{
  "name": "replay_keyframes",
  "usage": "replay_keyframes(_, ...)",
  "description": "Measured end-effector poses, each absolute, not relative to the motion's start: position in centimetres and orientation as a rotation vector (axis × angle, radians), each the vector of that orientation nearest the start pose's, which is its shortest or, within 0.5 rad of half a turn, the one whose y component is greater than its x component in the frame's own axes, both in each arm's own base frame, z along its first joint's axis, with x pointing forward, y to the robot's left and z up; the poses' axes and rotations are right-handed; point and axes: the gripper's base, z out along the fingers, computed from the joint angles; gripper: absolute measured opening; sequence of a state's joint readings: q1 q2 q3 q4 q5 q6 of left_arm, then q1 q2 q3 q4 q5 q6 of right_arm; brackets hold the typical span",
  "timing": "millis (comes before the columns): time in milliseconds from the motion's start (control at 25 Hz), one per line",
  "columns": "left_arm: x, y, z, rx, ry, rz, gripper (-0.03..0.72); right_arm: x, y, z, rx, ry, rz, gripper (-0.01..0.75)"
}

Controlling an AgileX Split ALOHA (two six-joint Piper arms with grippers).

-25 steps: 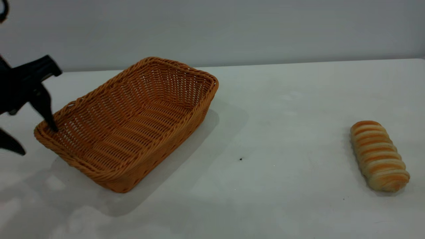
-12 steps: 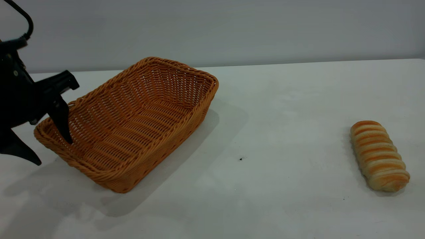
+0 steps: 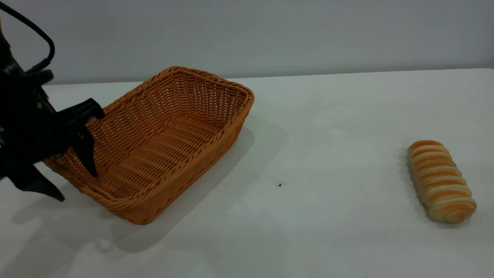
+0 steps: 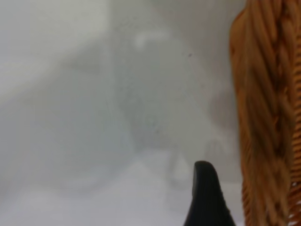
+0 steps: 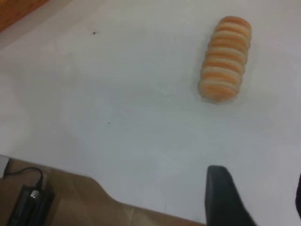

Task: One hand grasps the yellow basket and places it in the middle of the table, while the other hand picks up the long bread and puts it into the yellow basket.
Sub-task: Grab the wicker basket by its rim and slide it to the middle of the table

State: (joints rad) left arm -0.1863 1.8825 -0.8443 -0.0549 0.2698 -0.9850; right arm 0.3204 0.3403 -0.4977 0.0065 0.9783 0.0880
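White tabletop (image 3: 328,127) under a plain grey wall. Landmark: the yellow basket (image 3: 154,143), sitting left of the table's middle, skewed, not yet moved.

Left gripper (image 3: 75,175): over the last second it has advanced from outside the basket's left end toward it. Fingers spread wide and now straddling the rim: the upper finger (image 3: 87,154) reaches over the braid into the basket, the lower finger (image 3: 42,185) stays outside, low near the tabletop. No contact visible; the basket itself has not shifted. In the left wrist view the braided rim (image 4: 263,117) runs close beside one black fingertip (image 4: 207,197).

Reading: approach nearly complete; closing on the rim looks like the next call, then a drag or lift toward centre.

Long bread (image 3: 440,180): far to the basket's right, well apart, flat on the table, unmoved.

Right gripper (image 5: 263,197): not in the exterior view; its wrist camera looks down at the bread (image 5: 225,64) from a distance. One dark finger (image 5: 225,197) shows fully; fingers appear parted, holding nothing. Arm idle.
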Motion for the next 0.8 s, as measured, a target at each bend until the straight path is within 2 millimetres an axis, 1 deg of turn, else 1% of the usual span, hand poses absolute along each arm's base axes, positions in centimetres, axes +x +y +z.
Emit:
replay_keyframes(200, 31.8, -6.1, 9.1, -1.168, 2.561, -0.330, 0.536, 4.9, 1.7, 27.5, -0.268, 2.300, 0.216, 0.413)
replay_keyframes(320, 32.0, -6.1, 8.5, -1.166, 2.555, -0.332, 0.500, 4.9, 1.7, 27.5, -0.268, 2.300, 0.216, 0.413)
replay_keyframes(400, 32.1, -6.1, 8.5, -1.162, 2.541, -0.343, 0.422, 4.9, 1.7, 27.5, -0.268, 2.300, 0.216, 0.413)
replay_keyframes(480, 32.3, -6.2, 8.5, -1.156, 2.525, -0.355, 0.307, 4.9, 1.7, 27.5, -0.268, 2.300, 0.216, 0.413)
replay_keyframes(560, 32.5, -6.2, 8.6, -1.151, 2.502, -0.373, 0.155, 4.9, 1.7, 27.5, -0.268, 2.300, 0.216, 0.413)
replay_keyframes(600, 32.6, -6.2, 8.6, -1.163, 2.486, -0.384, 0.110, 4.9, 1.7, 27.5, -0.268, 2.300, 0.216, 0.413)
replay_keyframes(800, 32.8, -6.2, 8.7, -1.148, 2.470, -0.395, 0.105, 4.9, 1.7, 27.4, -0.269, 2.303, 0.215, 0.413)
